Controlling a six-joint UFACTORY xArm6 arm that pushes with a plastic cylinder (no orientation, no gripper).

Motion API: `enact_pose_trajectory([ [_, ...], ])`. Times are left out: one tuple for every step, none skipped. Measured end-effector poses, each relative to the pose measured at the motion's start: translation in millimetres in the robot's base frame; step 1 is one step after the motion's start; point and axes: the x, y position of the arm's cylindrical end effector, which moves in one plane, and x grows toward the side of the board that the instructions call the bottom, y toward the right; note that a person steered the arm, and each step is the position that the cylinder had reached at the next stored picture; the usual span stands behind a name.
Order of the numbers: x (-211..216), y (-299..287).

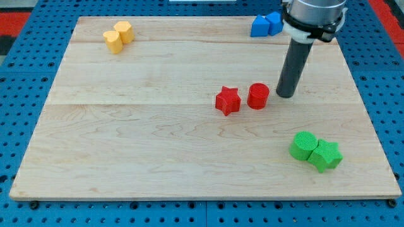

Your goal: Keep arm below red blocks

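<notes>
A red star block [228, 100] and a red cylinder block [258, 96] sit side by side near the middle of the wooden board [158, 145], a small gap between them. My tip [285, 96] rests on the board just to the right of the red cylinder, close to it but apart, at about the same height in the view. The dark rod rises from the tip toward the view's top right.
Two yellow blocks [118, 36] sit together at the top left. Two blue blocks [266, 24] sit at the top, right of centre, beside the arm. A green cylinder [303, 145] and a green star [326, 155] touch at the lower right.
</notes>
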Motion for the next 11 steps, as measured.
enact_pose_trajectory([
  [3.6,-67.4],
  [10.7,-111.7],
  [59.0,-78.0],
  [106.3,-151.4],
  [95.1,-245.6],
  [71.3,-242.3],
  [71.8,-209.3],
  [69.0,-195.9],
  [69.0,-153.6],
  [60.6,-135.1],
  [41.2,-133.7],
])
